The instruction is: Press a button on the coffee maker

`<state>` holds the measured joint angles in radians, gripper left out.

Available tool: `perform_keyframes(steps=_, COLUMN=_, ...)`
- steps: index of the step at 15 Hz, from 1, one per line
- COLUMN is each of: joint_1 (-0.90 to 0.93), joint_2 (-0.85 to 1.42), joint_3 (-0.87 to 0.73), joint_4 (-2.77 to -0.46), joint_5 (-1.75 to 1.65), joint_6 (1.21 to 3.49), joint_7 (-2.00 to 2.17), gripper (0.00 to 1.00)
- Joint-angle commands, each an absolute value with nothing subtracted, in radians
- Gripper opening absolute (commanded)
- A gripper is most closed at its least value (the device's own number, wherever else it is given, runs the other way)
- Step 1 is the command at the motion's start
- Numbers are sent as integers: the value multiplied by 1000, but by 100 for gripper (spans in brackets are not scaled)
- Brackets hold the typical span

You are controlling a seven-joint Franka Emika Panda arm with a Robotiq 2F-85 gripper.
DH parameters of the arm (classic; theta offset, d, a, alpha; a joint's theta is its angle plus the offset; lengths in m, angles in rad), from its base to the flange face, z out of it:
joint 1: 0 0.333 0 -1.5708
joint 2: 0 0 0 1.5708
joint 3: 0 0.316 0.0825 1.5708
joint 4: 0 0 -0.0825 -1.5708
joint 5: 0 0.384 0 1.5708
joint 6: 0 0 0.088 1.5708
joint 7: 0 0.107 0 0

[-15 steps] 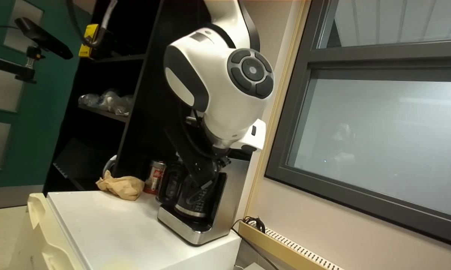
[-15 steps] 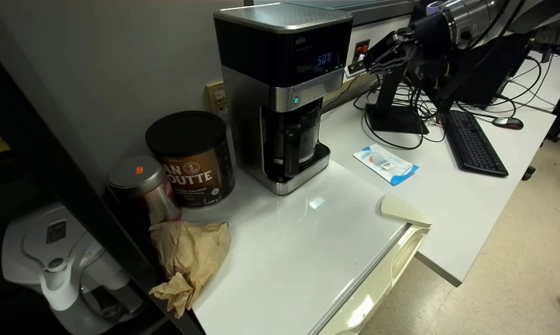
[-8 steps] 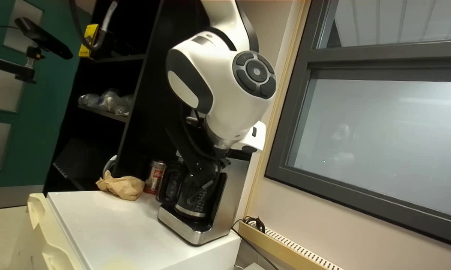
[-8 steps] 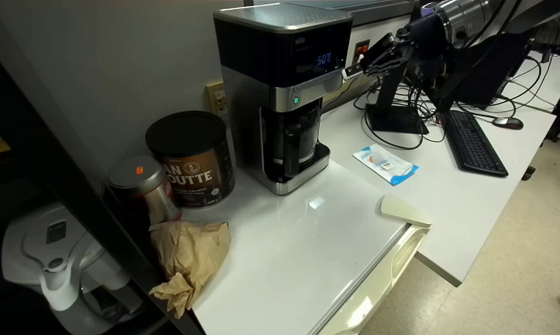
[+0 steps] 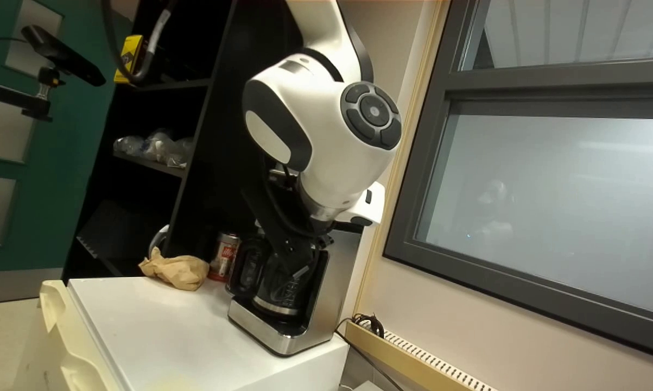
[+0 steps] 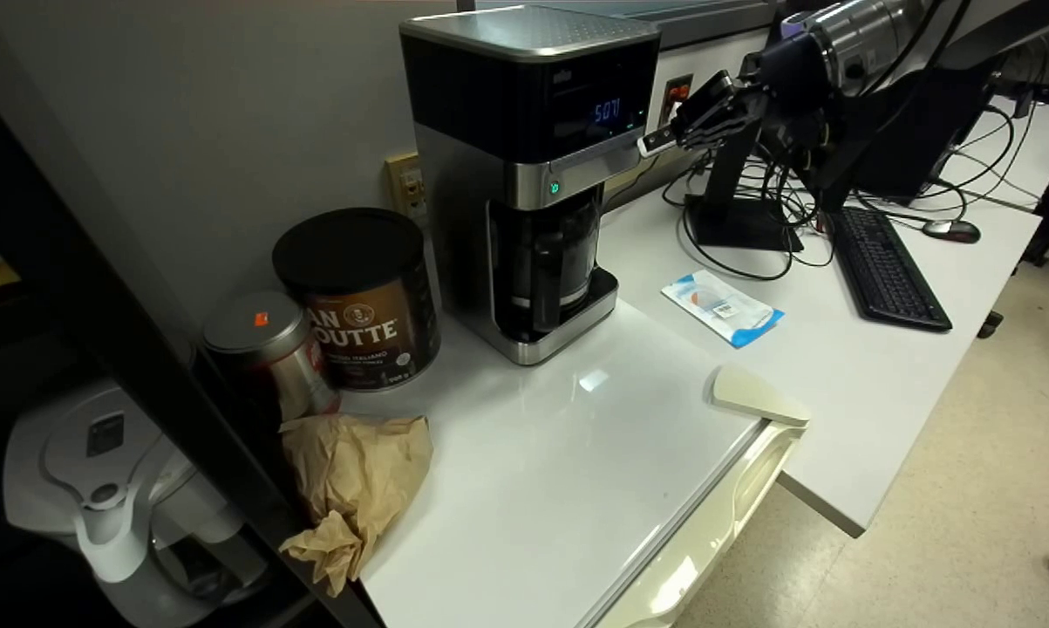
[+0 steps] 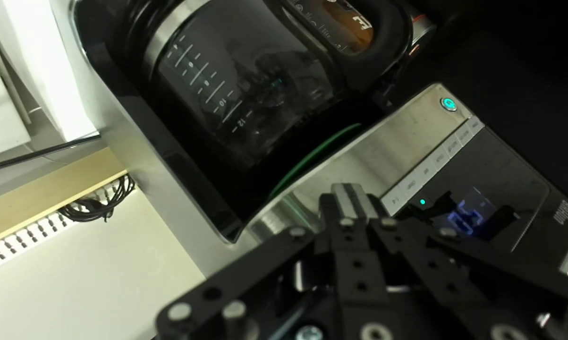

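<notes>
The coffee maker, boxy black and silver, stands upright in both exterior views [image 6: 480, 96] [image 5: 340, 277]. Its silver band [image 7: 397, 137] carries a green-lit round button [image 7: 449, 104] and a strip of small buttons [image 7: 435, 163] below the lit display [image 7: 470, 215]. The dark glass carafe [image 7: 246, 80] sits inside. My gripper [image 7: 352, 198] is shut and empty, its fingertips together in front of the silver band, close to the near end of the button strip. In an exterior view the gripper [image 6: 659, 141] is at the band's right end. I cannot tell whether it touches.
A large brown can [image 6: 358, 296], a smaller silver-red can [image 6: 267, 349] and a crumpled paper bag [image 6: 358, 488] stand beside the coffee maker on the white cabinet top [image 6: 541, 488]. A desk with a keyboard [image 6: 890, 266] and cables is on the other side.
My arm has moved down a little. In an exterior view the shut fingertips have shifted left and down, closer to the band's right end. The coffee maker has not moved.
</notes>
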<state>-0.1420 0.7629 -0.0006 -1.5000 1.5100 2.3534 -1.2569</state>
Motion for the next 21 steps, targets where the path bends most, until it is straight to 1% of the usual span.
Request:
perform_keyframes(steps=1, joint_1=-132, joint_2=778, joint_3=-6, joint_4=-1471, joint_5=1499, joint_6=2347, joint_7=-1249, gripper=0)
perform_keyframes(steps=8, joint_1=-124, joint_2=703, joint_3=0, joint_4=-1608, joint_5=1503, joint_6=2344, joint_7=-1346, gripper=0)
perform_keyframes(steps=16, joint_1=-77, joint_2=573, joint_3=-15, joint_4=-1847, joint_5=1498, joint_6=2399, joint_7=-1521, gripper=0)
perform_keyframes(steps=19, joint_1=-40, joint_2=534, joint_3=-18, joint_4=-1924, joint_5=1490, joint_6=2475, joint_7=-1599, gripper=0)
perform_keyframes(steps=21, joint_1=8, joint_2=524, joint_3=-16, joint_4=-1965, joint_5=1468, joint_6=2581, joint_7=-1628, gripper=0)
